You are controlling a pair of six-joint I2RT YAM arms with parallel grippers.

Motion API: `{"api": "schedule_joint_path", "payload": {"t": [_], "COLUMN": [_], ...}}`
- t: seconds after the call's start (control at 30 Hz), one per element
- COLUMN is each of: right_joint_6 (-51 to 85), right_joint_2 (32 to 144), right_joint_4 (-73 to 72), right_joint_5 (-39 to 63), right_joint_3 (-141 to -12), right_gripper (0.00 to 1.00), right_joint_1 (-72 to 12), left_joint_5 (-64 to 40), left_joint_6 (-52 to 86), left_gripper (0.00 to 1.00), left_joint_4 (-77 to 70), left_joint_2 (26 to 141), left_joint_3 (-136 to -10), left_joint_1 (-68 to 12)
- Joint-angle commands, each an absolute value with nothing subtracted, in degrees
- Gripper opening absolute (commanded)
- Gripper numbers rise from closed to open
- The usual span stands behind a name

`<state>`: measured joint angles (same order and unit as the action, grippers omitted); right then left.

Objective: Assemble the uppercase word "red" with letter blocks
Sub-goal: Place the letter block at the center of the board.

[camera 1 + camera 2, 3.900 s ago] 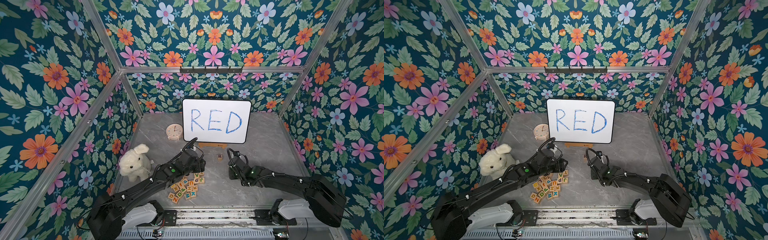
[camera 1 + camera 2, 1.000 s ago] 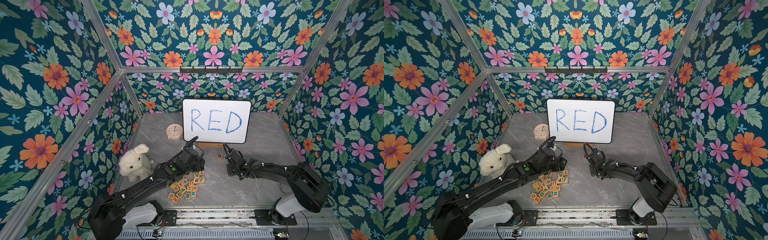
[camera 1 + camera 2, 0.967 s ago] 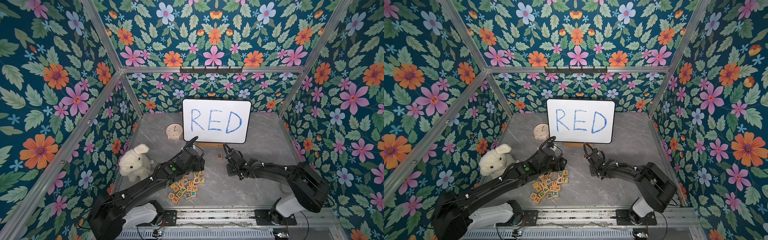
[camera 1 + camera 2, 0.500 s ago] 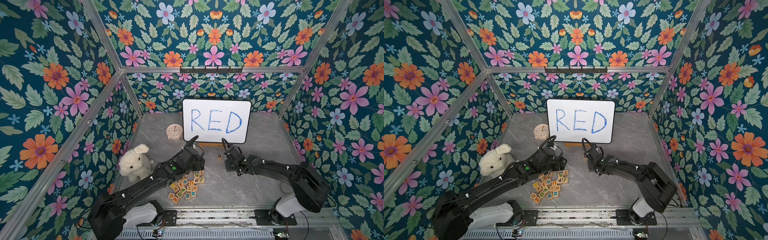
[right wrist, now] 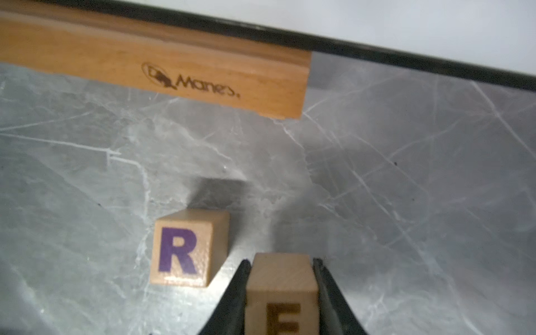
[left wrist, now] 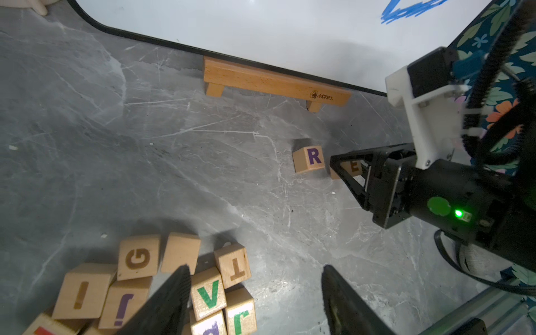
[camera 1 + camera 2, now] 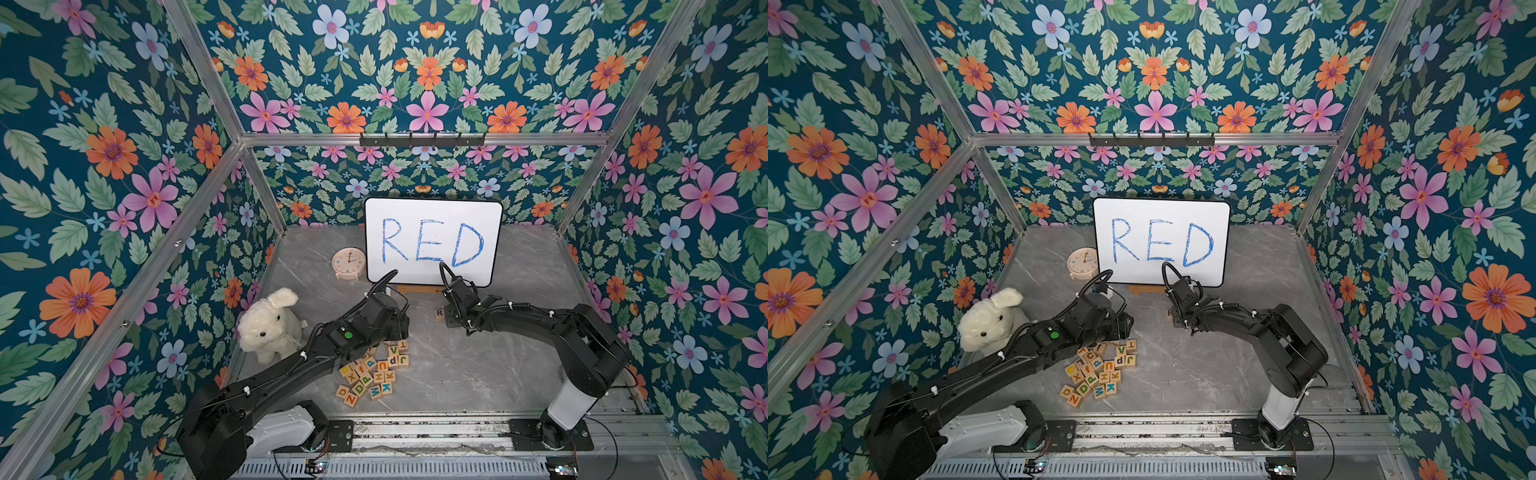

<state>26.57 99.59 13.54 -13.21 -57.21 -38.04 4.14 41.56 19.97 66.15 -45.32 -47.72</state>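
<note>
A letter block with a purple R [image 7: 439, 312] [image 6: 309, 159] [image 5: 182, 249] rests on the grey table in front of the whiteboard. My right gripper [image 7: 451, 321] [image 5: 281, 262] is shut on a block with a brownish-orange E [image 5: 282, 290] [image 6: 352, 167], held just right of the R with a small gap between them. The remaining letter blocks [image 7: 374, 372] [image 7: 1100, 370] lie in a loose pile near the front, a green D [image 7: 359, 388] among them. My left gripper [image 7: 401, 328] [image 6: 254, 268] hovers open over the pile's far edge, with nothing between its fingers.
The whiteboard with blue RED [image 7: 432, 241] stands at the back on a wooden stand [image 6: 275, 82] [image 5: 145, 58]. To its left are a small pink clock [image 7: 348, 264] and a white plush rabbit [image 7: 270, 324]. Flowered walls close three sides.
My right gripper has carried the E block toward the back and left, ending beside the R block. The left arm has stayed where it was.
</note>
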Motion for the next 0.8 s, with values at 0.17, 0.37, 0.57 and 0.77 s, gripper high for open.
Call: {"api": "schedule_joint_path", "payload": {"t": [0.17,0.37,0.57,0.77], "right_joint_6": [25.66,25.94,26.10,26.15], "right_joint_2": [103.60,104.32,104.66,105.03], "right_joint_4": [12.72,13.05,14.50,15.12], "right_joint_5": [-11.87,-11.87,-11.90,-11.87], "right_joint_3": [-60.36,-60.98,-61.74,-62.27], "right_gripper": [0.27,0.29,0.35,0.40], "right_joint_1": [-37.41,-37.28,-37.29,-37.33], "left_joint_5": [5.58,5.36,5.35,4.88], "left_joint_6": [40.81,40.54,40.58,40.63], "left_gripper": [0.73,0.73,0.73,0.73], "left_joint_4": [20.91,21.31,21.23,21.28], "left_joint_2": [65.92,66.35,66.77,67.24], "left_joint_3": [-45.79,-45.84,-45.88,-46.07], "left_joint_1": [-47.72,-47.73,-47.72,-47.72]}}
